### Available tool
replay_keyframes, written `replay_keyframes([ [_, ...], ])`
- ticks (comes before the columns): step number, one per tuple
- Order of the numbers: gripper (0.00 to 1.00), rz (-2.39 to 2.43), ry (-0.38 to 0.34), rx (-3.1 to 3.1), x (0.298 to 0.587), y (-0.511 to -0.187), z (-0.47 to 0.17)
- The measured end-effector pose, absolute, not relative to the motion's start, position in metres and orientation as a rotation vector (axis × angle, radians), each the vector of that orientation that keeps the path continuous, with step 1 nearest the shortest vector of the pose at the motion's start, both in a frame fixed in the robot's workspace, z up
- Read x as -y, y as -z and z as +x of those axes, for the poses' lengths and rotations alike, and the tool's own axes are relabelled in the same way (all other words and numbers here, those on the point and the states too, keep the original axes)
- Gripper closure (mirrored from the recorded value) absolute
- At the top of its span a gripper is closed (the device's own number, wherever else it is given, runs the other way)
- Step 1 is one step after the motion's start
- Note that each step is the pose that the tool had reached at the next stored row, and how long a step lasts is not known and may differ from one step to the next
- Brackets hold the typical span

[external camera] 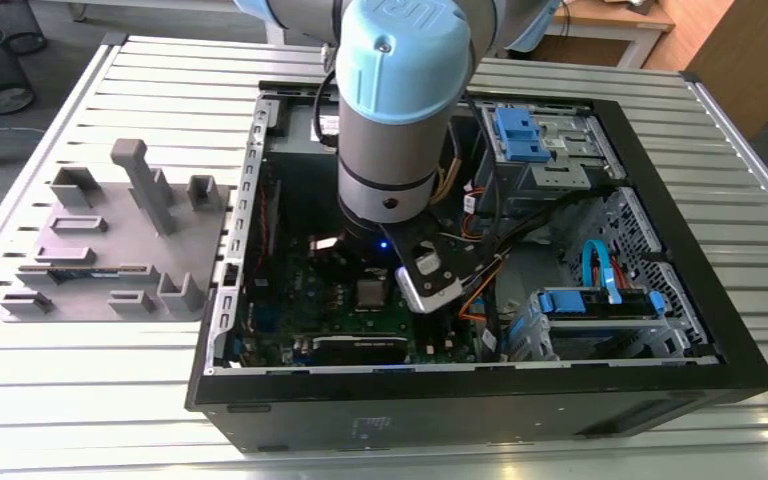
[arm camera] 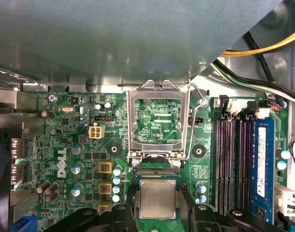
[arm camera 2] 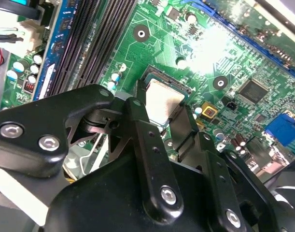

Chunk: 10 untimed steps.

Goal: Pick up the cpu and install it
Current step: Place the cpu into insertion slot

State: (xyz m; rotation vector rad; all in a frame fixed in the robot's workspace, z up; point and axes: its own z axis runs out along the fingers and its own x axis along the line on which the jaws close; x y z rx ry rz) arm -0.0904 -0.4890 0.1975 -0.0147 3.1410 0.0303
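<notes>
Black fingers (arm camera 2: 142, 130) of the gripper (arm camera 2: 161, 107) are right up front in both wrist views. They're pinched in on the cpu (arm camera 2: 161, 101), one finger against each of two opposite edges. The chip is a small flat square with a plain silvery-grey metal lid and a dull sheen. It lies level at the socket on the green motherboard (arm camera: 79, 145), though I can't tell if it's fully seated. The silver socket frame (arm camera: 133, 121) is flipped open just beside it. In the exterior view, the arm (external camera: 391, 110) drops into the open computer case (external camera: 491, 410), around 7 o'clock of its interior. A grey parts tray (external camera: 104, 260) sits at the case's 9 o'clock.
</notes>
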Motion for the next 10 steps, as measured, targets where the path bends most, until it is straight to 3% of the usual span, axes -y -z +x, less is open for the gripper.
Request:
replay_keyframes([
  [10,0.55,-0.024,-0.035,-3.140,0.4892,-0.1955,-0.0919],
])
